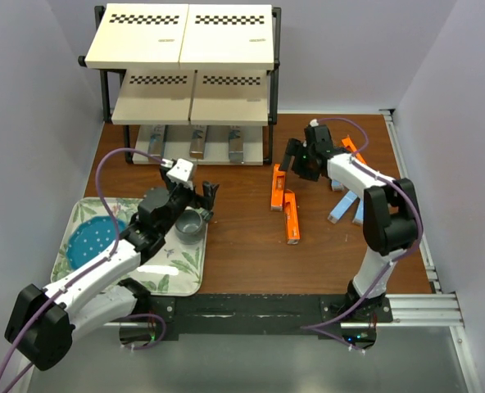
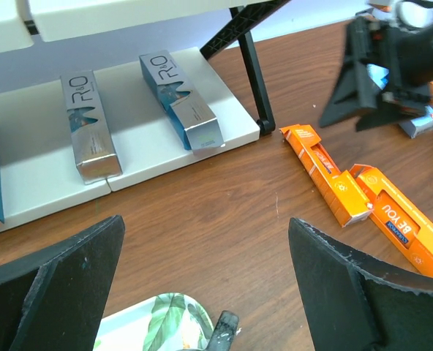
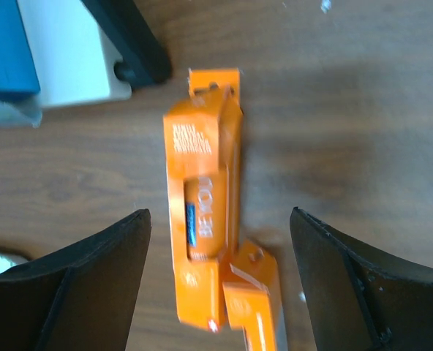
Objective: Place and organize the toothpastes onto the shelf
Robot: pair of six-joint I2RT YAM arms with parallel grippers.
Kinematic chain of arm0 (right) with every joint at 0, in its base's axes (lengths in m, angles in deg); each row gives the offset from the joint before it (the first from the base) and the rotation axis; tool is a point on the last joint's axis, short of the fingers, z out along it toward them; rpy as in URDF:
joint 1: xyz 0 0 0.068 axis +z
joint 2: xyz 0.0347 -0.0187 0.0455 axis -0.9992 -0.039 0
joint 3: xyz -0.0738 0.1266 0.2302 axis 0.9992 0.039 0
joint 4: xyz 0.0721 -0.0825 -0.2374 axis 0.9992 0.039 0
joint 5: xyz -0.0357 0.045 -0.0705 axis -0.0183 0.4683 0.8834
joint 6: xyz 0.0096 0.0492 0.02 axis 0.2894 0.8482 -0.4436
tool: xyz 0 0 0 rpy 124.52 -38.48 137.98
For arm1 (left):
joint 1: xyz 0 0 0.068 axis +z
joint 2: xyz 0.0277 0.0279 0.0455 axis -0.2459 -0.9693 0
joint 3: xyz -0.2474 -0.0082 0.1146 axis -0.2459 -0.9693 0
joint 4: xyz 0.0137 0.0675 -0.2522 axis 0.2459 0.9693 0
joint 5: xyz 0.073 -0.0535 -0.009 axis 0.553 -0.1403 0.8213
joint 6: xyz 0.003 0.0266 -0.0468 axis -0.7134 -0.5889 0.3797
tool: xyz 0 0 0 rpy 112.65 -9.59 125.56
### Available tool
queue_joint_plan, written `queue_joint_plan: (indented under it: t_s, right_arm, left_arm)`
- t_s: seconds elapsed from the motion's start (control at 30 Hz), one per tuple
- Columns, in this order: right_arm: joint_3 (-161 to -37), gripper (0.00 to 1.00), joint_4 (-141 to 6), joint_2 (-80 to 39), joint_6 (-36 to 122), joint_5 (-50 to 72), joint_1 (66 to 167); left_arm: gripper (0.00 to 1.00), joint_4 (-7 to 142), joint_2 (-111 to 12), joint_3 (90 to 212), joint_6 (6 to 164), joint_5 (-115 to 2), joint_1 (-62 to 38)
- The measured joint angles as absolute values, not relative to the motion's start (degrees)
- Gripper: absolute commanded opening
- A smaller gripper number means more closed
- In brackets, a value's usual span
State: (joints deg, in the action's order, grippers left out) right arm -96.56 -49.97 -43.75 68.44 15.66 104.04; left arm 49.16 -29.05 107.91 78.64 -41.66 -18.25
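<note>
Two glossy orange cardboard boxes [image 3: 202, 161] lie flat under the right claw [image 3: 218, 216] (jaws spread wide).

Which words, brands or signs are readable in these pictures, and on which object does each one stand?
"R O", middle sign unclear: on both metallic boxes on the shelf's lowest board.
"BE YOU": on the rightmost orange box in the left wrist view, and the orange box below the right wrist camera.
Small white print on the latter: too blurred.

Overhead plus two wrist views.
Top looks down the counter [image 1: 242, 254]; both wrist cameras, close, share the orange toothpastes [image 3: 202, 190].
</note>
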Motion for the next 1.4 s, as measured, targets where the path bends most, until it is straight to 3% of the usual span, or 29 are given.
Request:
queue_joint_plan:
  t_s: [0.37,1.27,1.4]
  right_arm:
    - [-102.2,0.71,-52.6,-54.5,69.8,14.6,104.4]
    - [-107.3,0.68,-52.6,-57.6,65.5,16.6,109.5]
    - [-108.2,0.64,-52.6,-59.0,64.8,17.0,109.7]
  left_arm:
    - [1.0,48.9,-29.0,107.3,77.8,-41.7,-21.8]
    - [1.0,48.0,-30.3,107.3,77.7,-41.7,-23.5]
    - [1.0,48.0,-30.4,107.3,77.7,-41.7,-23.7]
